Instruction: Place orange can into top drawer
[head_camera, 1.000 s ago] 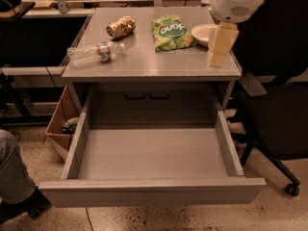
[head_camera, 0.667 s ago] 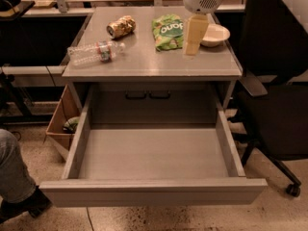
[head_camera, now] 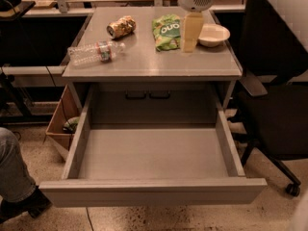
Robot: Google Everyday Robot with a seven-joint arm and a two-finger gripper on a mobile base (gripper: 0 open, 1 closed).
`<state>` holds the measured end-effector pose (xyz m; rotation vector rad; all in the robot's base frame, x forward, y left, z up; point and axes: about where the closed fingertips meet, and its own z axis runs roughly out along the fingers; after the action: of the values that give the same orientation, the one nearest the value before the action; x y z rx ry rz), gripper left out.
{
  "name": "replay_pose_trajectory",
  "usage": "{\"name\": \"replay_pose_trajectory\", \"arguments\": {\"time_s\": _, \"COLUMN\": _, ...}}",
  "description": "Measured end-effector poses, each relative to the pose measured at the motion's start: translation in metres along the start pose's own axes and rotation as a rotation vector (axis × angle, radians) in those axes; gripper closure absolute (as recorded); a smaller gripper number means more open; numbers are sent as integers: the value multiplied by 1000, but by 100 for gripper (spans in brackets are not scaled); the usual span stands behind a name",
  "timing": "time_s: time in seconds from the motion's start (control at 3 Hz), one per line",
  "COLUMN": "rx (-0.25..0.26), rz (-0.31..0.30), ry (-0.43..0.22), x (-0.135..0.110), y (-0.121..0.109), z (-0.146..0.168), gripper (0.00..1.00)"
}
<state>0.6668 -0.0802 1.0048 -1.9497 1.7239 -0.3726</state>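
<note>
Grey sheet metal dominates the scene: the top drawer, wide and shallow with a plain flat front panel and low sides, stands pulled out beneath a matching grey table, its smooth floor in full view. On the tabletop's far left the orange can lies on its side, its mottled orange-brown body angled and its silver end turned toward the left; it has not reached the drawer. Nearer the front left edge a clear plastic bottle, ribbed and crinkled, also lies flat. A glossy green snack bag rests at centre back, with a shallow white bowl to its right. The robot's gripper, a pale tan block hanging from a rounded white wrist, hovers over the table between the bag and the bowl, well apart from the can; whether it is released or clenched cannot be told from this angle. A black office chair stands at right, what appears to be a cardboard box sits under the table at left, and a denim-clad leg enters the lower left corner.
</note>
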Motion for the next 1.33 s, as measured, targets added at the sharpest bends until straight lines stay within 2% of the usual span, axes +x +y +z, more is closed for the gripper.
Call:
{"name": "replay_pose_trajectory", "arguments": {"time_s": 0.33, "rx": 32, "rz": -46, "ry": 78, "x": 6, "y": -39, "z": 32, "gripper": 0}}
{"name": "replay_pose_trajectory", "arguments": {"time_s": 0.67, "rx": 49, "rz": -81, "ry": 168, "x": 13, "y": -78, "z": 84, "gripper": 0}}
{"name": "replay_pose_trajectory", "arguments": {"time_s": 1.33, "rx": 76, "rz": -124, "ry": 312, "x": 23, "y": -126, "z": 168, "gripper": 0}}
